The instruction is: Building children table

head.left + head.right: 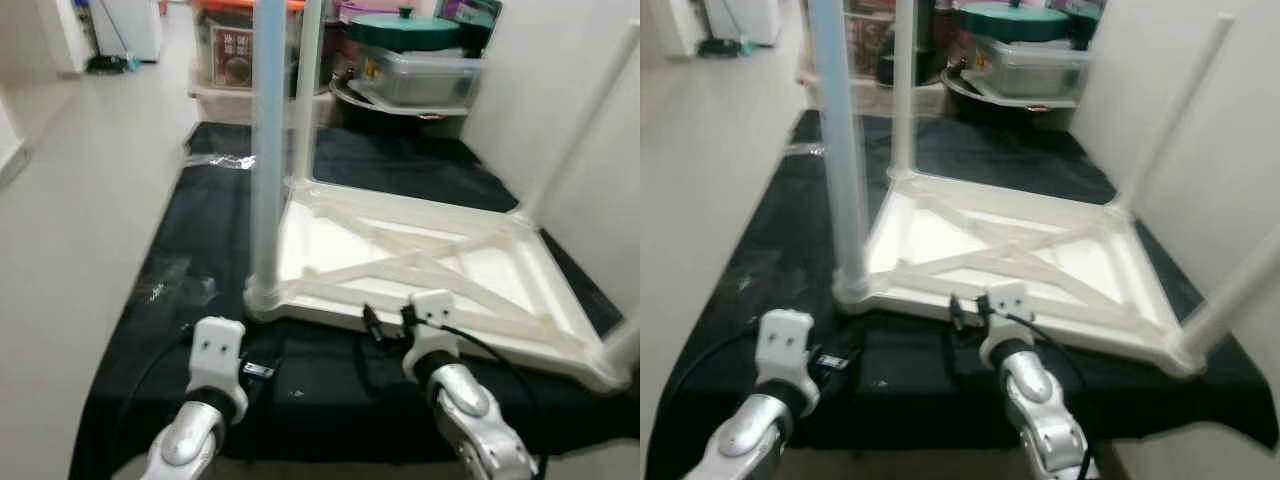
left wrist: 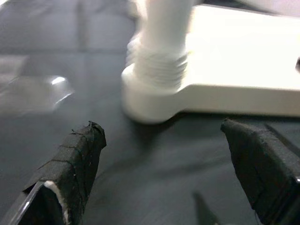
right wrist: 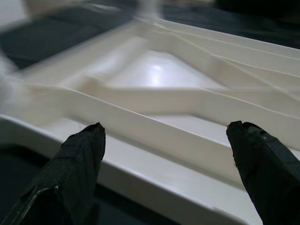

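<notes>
A white children's table (image 1: 520,345) lies upside down on a black mat (image 1: 200,230), its ribbed underside facing up. Legs stand screwed into its corners: the near-left leg (image 1: 268,150), the far-left leg (image 1: 305,90) and two right legs (image 1: 1175,110). My left gripper (image 2: 161,133) is open, low over the mat, facing the threaded socket of the near-left leg (image 2: 159,70). My right gripper (image 3: 167,131) is open in front of the table's near rim (image 3: 154,173), with nothing between its fingers. Both silver arms (image 1: 460,400) reach in from the near side.
Storage boxes and a pot with a green lid (image 1: 405,28) are stacked behind the mat. A white wall (image 1: 570,90) runs close along the right side. Grey floor (image 1: 80,200) lies open to the left. Crumpled clear plastic (image 1: 175,280) sits on the mat's left part.
</notes>
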